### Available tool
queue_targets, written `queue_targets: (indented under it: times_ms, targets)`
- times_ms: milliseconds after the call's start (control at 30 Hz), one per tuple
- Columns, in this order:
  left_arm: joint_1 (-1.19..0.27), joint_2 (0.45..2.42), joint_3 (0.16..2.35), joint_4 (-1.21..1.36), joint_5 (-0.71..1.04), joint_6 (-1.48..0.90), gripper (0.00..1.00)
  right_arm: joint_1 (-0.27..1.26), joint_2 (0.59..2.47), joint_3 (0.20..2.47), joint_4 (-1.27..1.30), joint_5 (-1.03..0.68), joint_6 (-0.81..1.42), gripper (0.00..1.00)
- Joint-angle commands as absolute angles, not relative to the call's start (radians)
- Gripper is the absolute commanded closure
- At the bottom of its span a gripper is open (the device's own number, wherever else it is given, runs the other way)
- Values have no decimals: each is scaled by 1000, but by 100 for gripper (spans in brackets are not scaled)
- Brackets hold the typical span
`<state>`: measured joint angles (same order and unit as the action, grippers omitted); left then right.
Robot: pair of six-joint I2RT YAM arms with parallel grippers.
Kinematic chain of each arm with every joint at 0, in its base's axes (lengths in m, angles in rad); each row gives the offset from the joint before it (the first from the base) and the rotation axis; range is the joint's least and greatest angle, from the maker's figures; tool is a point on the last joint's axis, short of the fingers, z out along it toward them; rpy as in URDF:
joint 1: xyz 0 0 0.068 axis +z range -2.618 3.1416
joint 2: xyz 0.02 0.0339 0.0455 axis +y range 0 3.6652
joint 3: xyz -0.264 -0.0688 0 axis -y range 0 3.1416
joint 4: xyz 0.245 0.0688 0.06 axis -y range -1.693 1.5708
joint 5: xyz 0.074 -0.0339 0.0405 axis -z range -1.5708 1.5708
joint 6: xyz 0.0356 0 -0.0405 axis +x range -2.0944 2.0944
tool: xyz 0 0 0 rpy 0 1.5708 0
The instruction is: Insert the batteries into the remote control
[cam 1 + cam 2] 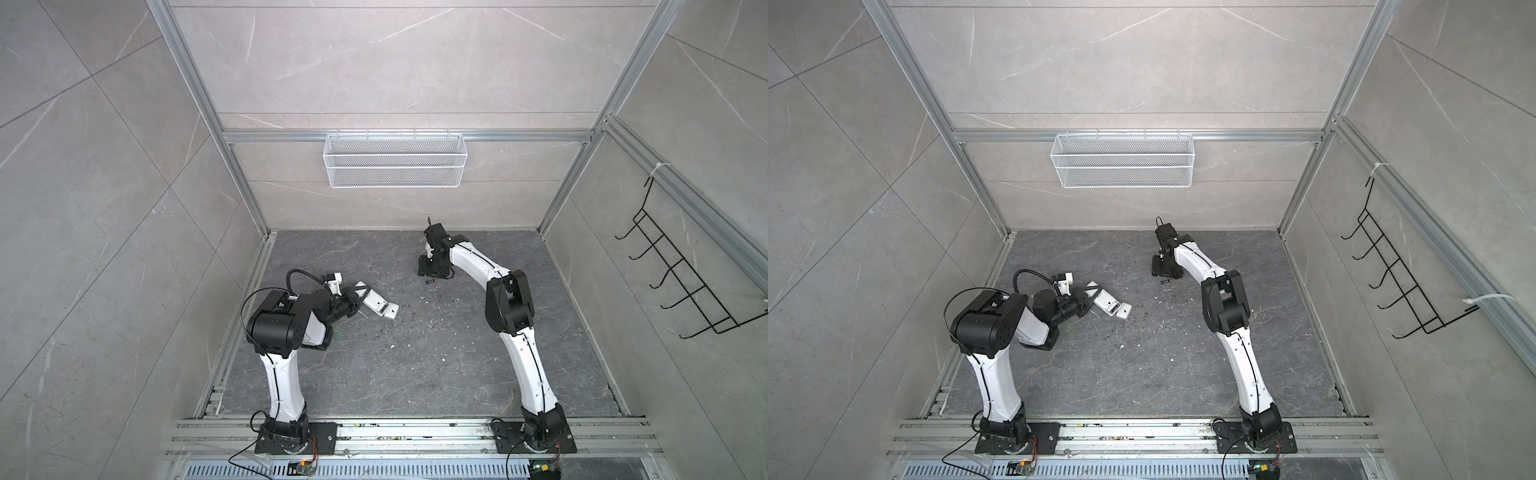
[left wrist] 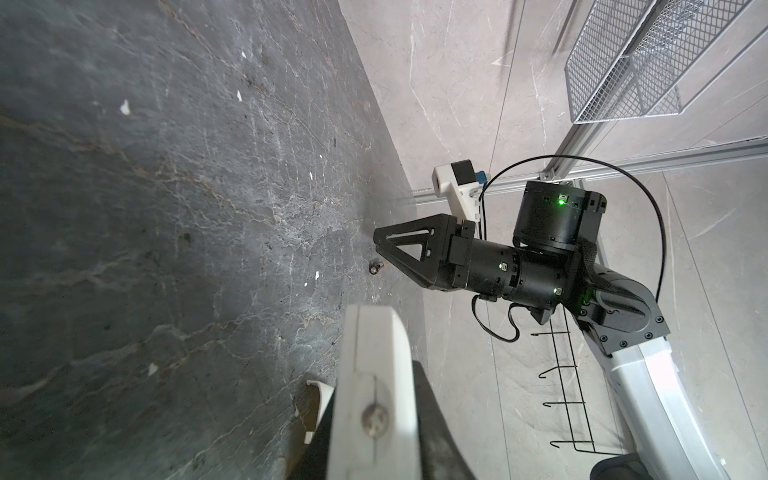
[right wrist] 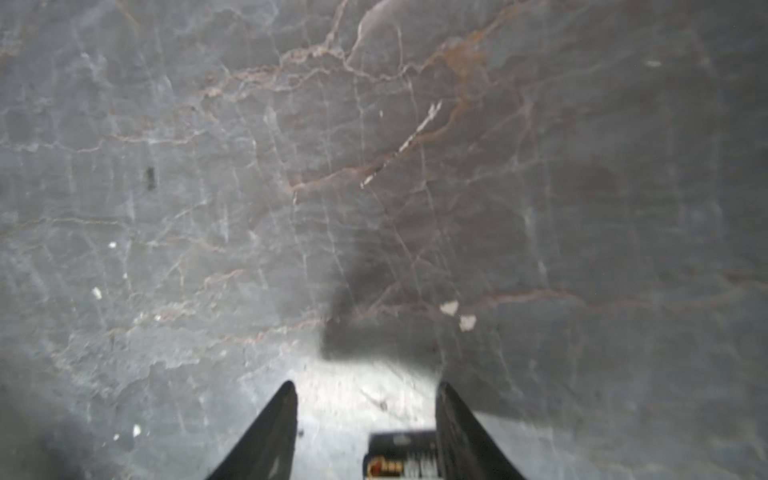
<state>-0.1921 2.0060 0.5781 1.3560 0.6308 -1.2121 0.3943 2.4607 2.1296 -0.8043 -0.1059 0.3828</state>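
Observation:
The white remote control (image 1: 378,305) is left of the middle of the dark floor in both top views, with my left gripper (image 1: 362,297) shut on its left end. The left wrist view shows the remote (image 2: 374,353) edge-on between the black fingers (image 2: 434,419). A slim dark battery (image 1: 431,282) with a copper end lies on the floor, right of middle. My right gripper (image 1: 428,271) points down just behind it. In the right wrist view the right gripper (image 3: 365,384) is open and a battery (image 3: 401,455) lies between its fingers, close to one of them.
A small white cover plate (image 1: 1124,311) lies at the remote's right end. White specks (image 1: 444,356) are scattered over the floor. A white wire basket (image 1: 395,160) hangs on the back wall. A black hook rack (image 1: 681,274) is on the right wall.

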Motion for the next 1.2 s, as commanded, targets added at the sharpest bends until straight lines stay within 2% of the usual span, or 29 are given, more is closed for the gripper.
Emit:
queue_targets:
  times_ms: [0,233,467,600,667,933,1167]
  targets:
    - [-197,2013,603,1416,647,-1214,100,397,2429,2065,-824,-121,354,45]
    - [-196,2009,600,1415,646,-1212,100,398,2357,1954,-798,-107,306,46]
    - [-197,2009,601,1414,646,-1212,100,397,2234,1761,-691,-184,265,46]
    - [-198,2011,600,1416,644,-1211,100,399,2165,1659,-647,-219,214,41]
    - [-198,2013,602,1417,646,-1213,100,399,2159,1639,-652,-232,188,38]
    - [-198,2009,600,1416,646,-1212,100,423,2153,1601,-657,-264,133,39]
    - [-198,2006,601,1414,646,-1212,100,487,2130,1579,-684,-182,84,38]
